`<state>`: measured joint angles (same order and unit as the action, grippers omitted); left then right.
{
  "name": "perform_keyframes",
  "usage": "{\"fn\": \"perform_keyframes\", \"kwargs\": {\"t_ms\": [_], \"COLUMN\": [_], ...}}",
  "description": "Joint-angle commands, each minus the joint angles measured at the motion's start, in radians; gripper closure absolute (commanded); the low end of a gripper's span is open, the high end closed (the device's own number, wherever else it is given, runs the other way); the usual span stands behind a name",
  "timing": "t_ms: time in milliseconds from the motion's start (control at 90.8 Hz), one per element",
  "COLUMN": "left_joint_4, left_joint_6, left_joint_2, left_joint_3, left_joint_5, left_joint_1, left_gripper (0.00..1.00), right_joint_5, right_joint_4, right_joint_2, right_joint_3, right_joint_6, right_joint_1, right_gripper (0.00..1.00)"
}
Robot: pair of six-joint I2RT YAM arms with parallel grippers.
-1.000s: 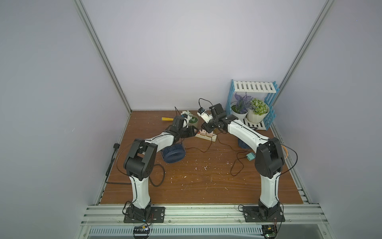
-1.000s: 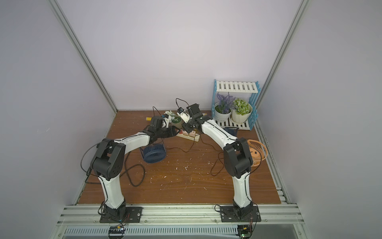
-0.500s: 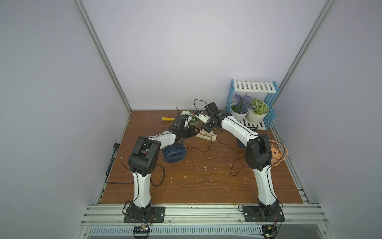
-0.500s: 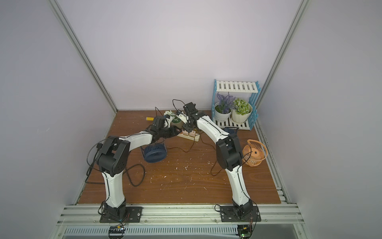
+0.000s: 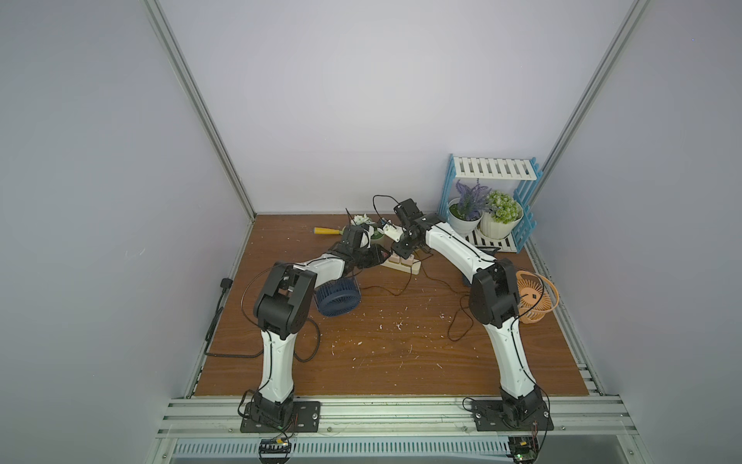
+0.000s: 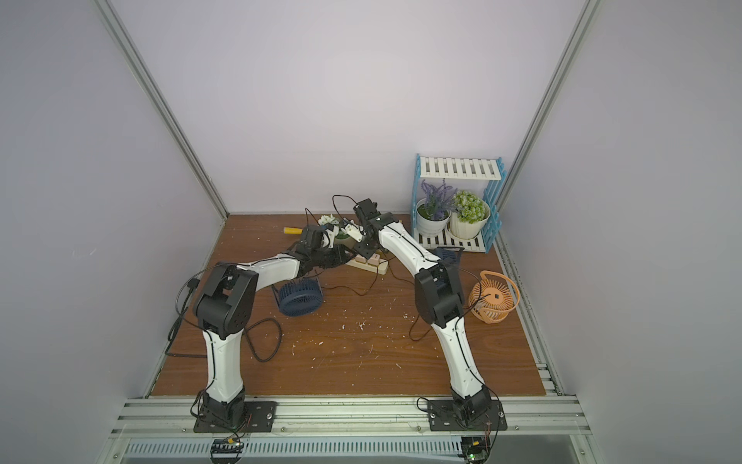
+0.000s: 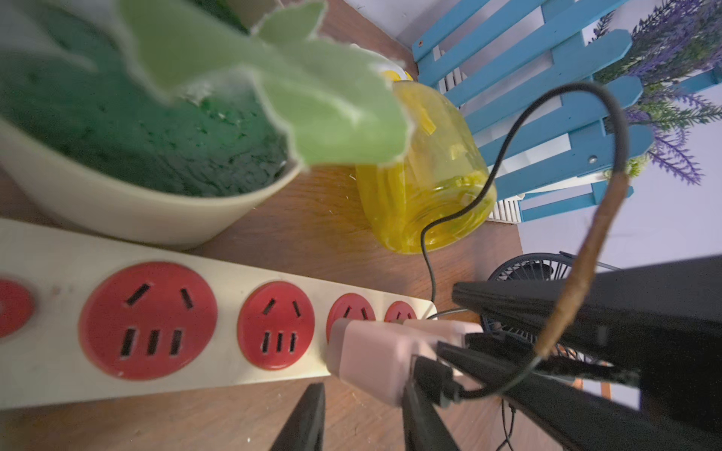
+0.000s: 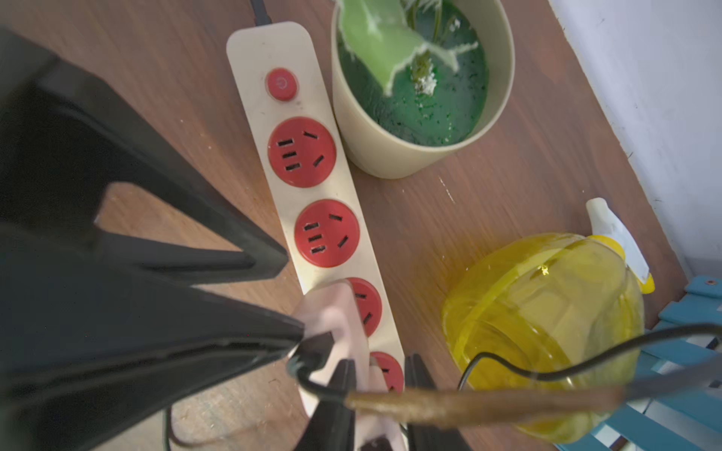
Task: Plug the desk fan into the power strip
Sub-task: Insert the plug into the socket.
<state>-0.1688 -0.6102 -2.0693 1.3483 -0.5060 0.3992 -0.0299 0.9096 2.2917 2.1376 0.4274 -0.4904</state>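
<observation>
The power strip (image 8: 316,193), a long flat cream-coloured bar with four round red sockets and a small red button in one row, lies flat at the back middle of the brown wooden bench (image 5: 401,353), as both top views show (image 5: 401,263) (image 6: 369,263). Two pale pink block-shaped adapters sit over the strip's edge at the third and fourth sockets from the button. Whether their pins are seated cannot be determined. A thin black cable with a brown wrapped section (image 7: 578,273) runs from a black plug in the third-socket adapter. The right hand (image 8: 379,363) is closed onto the fourth-socket adapter's outer end, one finger on each side. The left hand (image 7: 363,390) is partly open, with bare bench showing between its fingers. One finger lies against the third-socket adapter's corner and the other is clear of it. A round cream pot of green filler and pale leaves (image 8: 390,156) stands just beside the strip at the first socket. A translucent yellow spray bottle (image 8: 547,312) lies on its side near the far sockets. A dark blue round fan (image 5: 337,299) and an orange round fan (image 5: 534,297) rest well apart from the strip.
</observation>
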Motion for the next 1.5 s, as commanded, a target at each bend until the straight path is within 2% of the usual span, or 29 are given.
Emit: {"fn": "perform_keyframes", "kwargs": {"t_ms": [0, 484, 804, 1079, 1486], "left_joint_4": [-0.008, 0.011, 0.068, 0.125, 0.187], "left_joint_6": [0.001, 0.014, 0.051, 0.086, 0.124], "left_joint_2": [-0.023, -0.051, -0.053, -0.051, -0.081], "left_joint_3": [0.033, 0.041, -0.005, -0.045, -0.057], "left_joint_5": [-0.015, -0.010, 0.011, 0.038, 0.088], "left_joint_1": [0.015, 0.016, 0.027, 0.030, 0.030], "left_gripper": [0.64, 0.67, 0.68, 0.68, 0.69], "right_joint_5": [-0.004, -0.065, -0.052, -0.005, 0.018], "right_joint_4": [0.065, 0.161, 0.248, 0.274, 0.283], "right_joint_2": [0.038, 0.067, 0.162, 0.148, 0.198], "right_joint_3": [0.022, 0.035, 0.133, 0.041, 0.023], "right_joint_6": [0.025, 0.097, 0.121, 0.136, 0.132], "right_joint_1": [-0.002, -0.002, -0.003, -0.012, -0.025], "right_gripper": [0.78, 0.79, 0.82, 0.83, 0.84]}}
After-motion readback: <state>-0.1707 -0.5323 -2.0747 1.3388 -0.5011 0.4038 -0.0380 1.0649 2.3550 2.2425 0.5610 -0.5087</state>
